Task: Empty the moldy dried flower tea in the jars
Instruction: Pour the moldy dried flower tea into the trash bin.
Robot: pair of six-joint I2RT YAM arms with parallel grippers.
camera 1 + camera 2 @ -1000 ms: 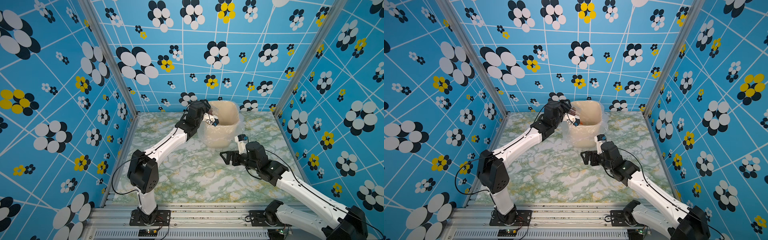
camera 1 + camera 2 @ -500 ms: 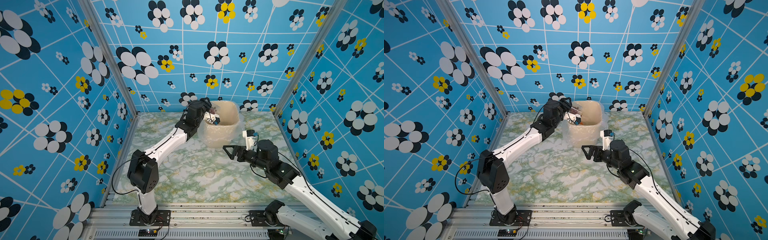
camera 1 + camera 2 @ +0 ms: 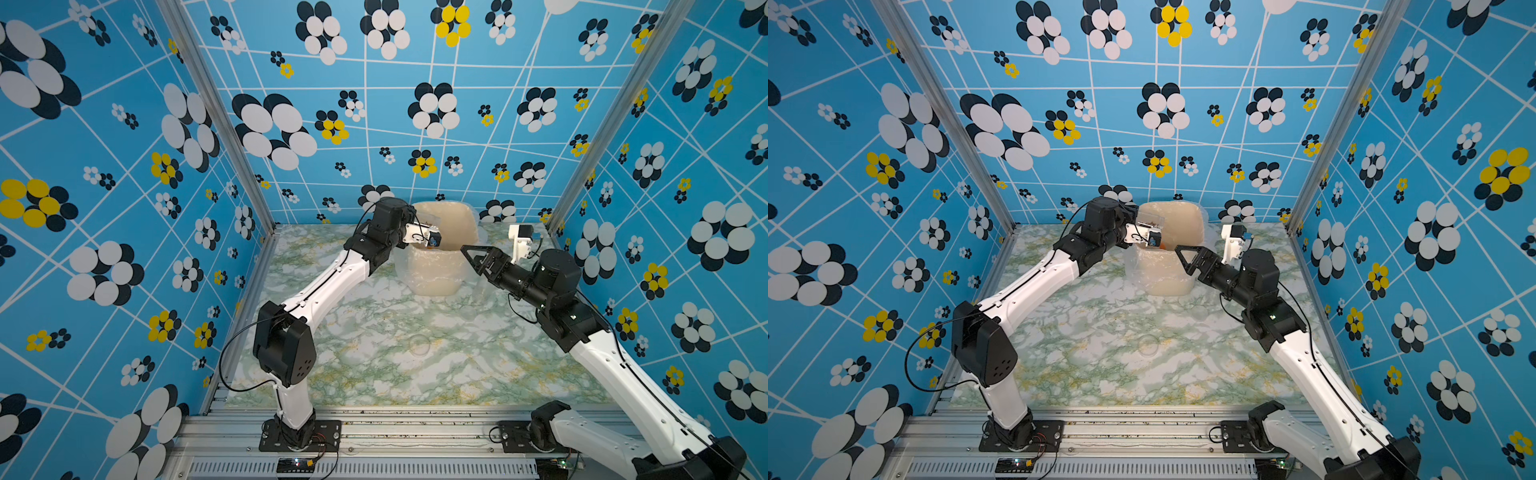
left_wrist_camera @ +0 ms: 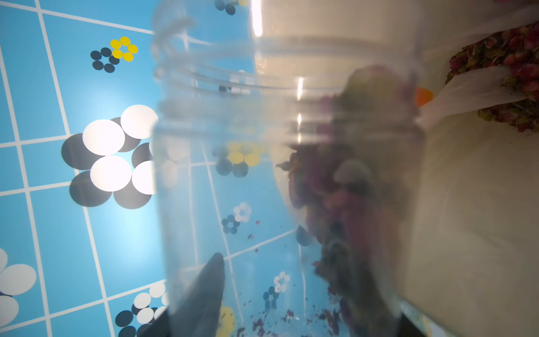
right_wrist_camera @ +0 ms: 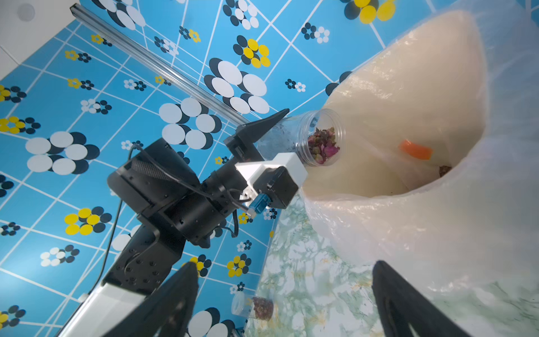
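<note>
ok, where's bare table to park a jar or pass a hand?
Free: marble table from the clear lid to the front edge; the strip between left arm and lid. Crowded: back centre, where bin, tipped jar and open right gripper bunch. A second jar lies at the wall beyond the left arm.

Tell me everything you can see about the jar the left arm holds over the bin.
The jar is small, clear, plastic-looking and cylindrical, with a threaded neck and no lid. The left gripper clamps its body, holding it tipped mouth-first over the lined bin. Reddish-brown dried flower tea sits piled at its mouth; dusty bits cling inside.
</note>
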